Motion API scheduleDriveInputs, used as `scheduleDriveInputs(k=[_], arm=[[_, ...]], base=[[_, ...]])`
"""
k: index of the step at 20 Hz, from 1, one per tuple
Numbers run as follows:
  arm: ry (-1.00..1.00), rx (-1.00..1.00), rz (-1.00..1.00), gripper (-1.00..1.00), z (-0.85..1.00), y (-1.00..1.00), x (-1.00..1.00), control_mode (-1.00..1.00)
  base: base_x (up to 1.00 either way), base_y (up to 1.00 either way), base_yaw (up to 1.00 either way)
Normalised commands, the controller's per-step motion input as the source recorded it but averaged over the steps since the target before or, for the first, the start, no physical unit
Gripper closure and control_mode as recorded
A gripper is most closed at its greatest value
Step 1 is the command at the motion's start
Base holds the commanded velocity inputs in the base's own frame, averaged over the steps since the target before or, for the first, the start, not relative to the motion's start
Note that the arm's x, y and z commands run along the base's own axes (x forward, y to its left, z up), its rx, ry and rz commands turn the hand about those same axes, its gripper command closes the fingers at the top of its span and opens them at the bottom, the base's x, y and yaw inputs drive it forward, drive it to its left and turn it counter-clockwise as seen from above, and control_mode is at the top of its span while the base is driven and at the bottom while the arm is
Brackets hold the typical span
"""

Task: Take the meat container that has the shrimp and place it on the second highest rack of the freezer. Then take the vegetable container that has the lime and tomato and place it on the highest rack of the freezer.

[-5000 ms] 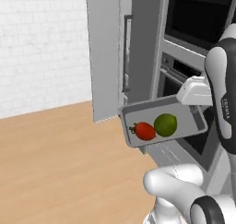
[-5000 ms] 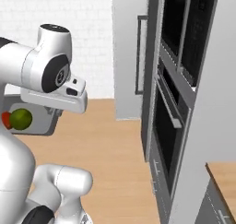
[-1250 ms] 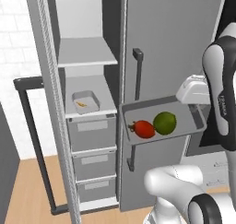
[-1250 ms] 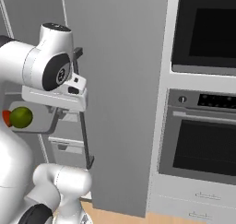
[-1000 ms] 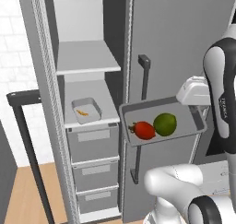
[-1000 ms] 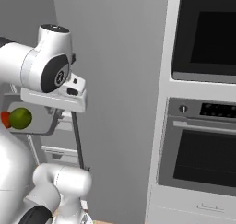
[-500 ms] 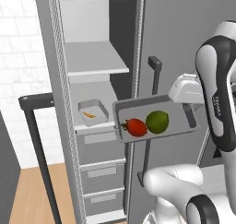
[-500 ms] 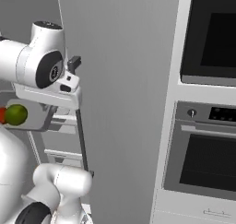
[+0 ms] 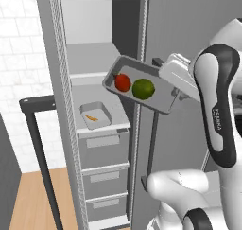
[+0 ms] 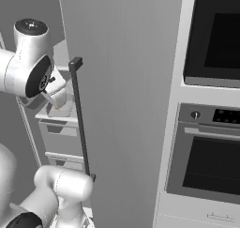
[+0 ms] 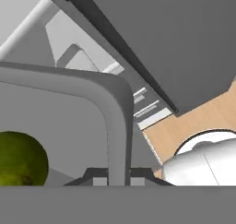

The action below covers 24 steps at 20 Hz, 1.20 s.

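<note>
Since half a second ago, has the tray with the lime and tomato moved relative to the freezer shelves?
Yes. The vegetable container has risen from level with the shrimp tray toward the highest rack, and now tilts.

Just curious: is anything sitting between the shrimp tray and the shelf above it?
No. In the left base view, the shrimp tray sits alone, with bare space up to the highest rack.

Base views flank arm – both face freezer (image 9: 56,129); hand view close at tray rim (image 11: 115,126).
</note>
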Motion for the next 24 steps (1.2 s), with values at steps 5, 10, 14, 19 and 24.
scheduleDriveInputs(k=[5, 10, 14, 19, 24], arm=[[-0.05, 0.31, -0.36, 1.00, 0.19, 0.60, 0.81, -1.00], [0.01, 0.35, -0.35, 1.00, -0.03, 0.66, 0.99, -1.00], [0.00, 0.24, -0.39, 1.00, 0.00, 0.82, 1.00, -1.00], [0.08, 0.05, -0.19, 1.00, 0.00, 0.40, 0.77, -1.00], [0.13, 0.00, 0.00, 1.00, 0.00, 0.20, 0.72, -1.00]], base=[[0.00, 0.00, 0.00], [0.00, 0.00, 0.00], [0.00, 0.00, 0.00], [0.00, 0.00, 0.00], [0.00, 0.00, 0.00]])
